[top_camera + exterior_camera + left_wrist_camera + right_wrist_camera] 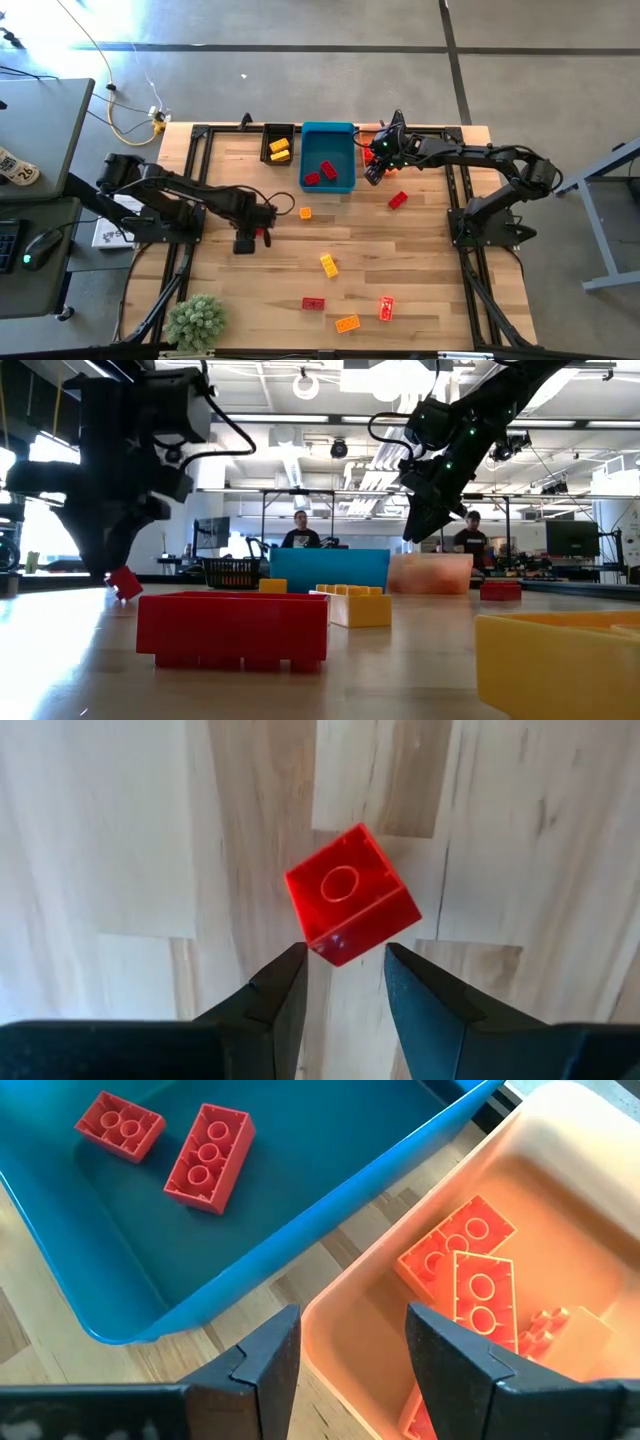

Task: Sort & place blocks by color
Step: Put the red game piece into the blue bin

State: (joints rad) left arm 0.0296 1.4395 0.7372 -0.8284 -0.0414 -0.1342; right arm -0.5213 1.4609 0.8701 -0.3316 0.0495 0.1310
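The left gripper (345, 982) sits low over the table (420, 270), well in front of the blue bin (329, 138). Its fingers are narrowly parted, and a small red brick (349, 896) lies tilted just at their tips; whether the tips actually pinch its lower edge cannot be told. From above, the gripper's body covers most of this brick, and only a sliver of red shows.

The right gripper (352, 1342) hangs over the gap between the blue bin and the orange bin (560, 1200), with its fingers apart and nothing between them. Two red bricks (207, 1156) lie in the blue bin. Orange bricks (456, 1245) are piled in the orange bin, partly cut off at the picture's edge and partly hidden by the gripper's finger. From overhead, the right arm covers nearly all of the orange bin. The black bin (278, 144), just beside the blue bin, holds yellow bricks (279, 149).

Other bricks lie scattered in front of the blue bin: red, orange, and yellow ones (328, 265).
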